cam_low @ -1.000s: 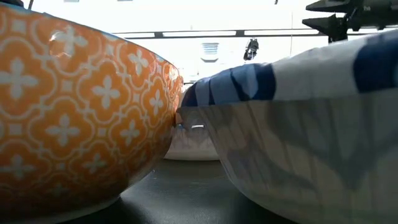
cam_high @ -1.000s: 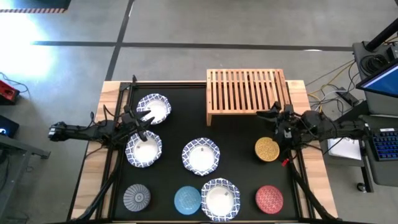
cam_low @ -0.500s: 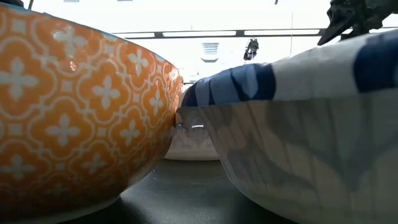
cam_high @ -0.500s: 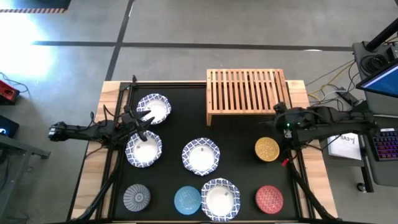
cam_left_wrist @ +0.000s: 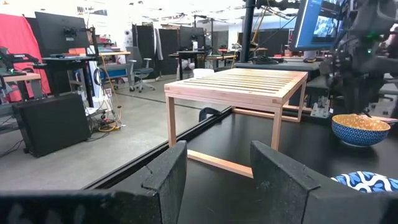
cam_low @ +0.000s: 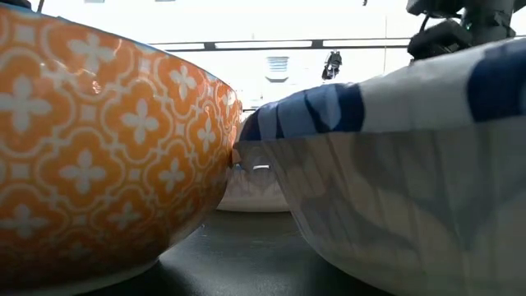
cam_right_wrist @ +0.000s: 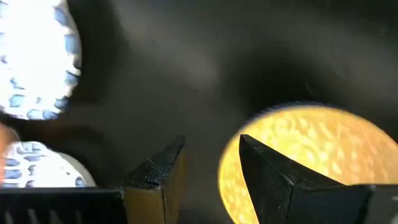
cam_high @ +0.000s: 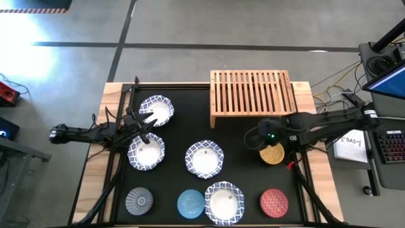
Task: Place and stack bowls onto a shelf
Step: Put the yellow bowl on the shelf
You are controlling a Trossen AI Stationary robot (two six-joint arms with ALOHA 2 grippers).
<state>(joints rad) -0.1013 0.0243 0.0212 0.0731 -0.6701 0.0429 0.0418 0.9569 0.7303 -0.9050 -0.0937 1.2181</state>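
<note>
The light-wood shelf (cam_high: 252, 95) stands on its legs at the far right of the black mat. Four white bowls with blue rims (cam_high: 156, 111) (cam_high: 146, 152) (cam_high: 204, 158) (cam_high: 224, 201) and small grey (cam_high: 138, 201), light blue (cam_high: 190, 203), red (cam_high: 274, 202) and yellow (cam_high: 273, 154) bowls rest on their bases on the mat. My right gripper (cam_high: 264, 137) hangs open over the yellow bowl's (cam_right_wrist: 305, 155) left rim and points steeply down, with one finger (cam_right_wrist: 273, 174) over the bowl and one beside it. My left gripper (cam_left_wrist: 214, 168) waits open and level at the left.
Two bowls (cam_low: 99, 148) (cam_low: 394, 181) fill the low view close to the lens, and my right gripper (cam_low: 460, 25) shows above them. Bare mat lies between the shelf and the bowls. A desk with a keyboard (cam_high: 392, 149) stands off the table's right side.
My right gripper has swung from beside the shelf's near right corner toward the table's left and near edge, over the yellow bowl. It has tipped from level to steeply downward and rolled about its own line. Its fingers stay open. No bowl has moved.
</note>
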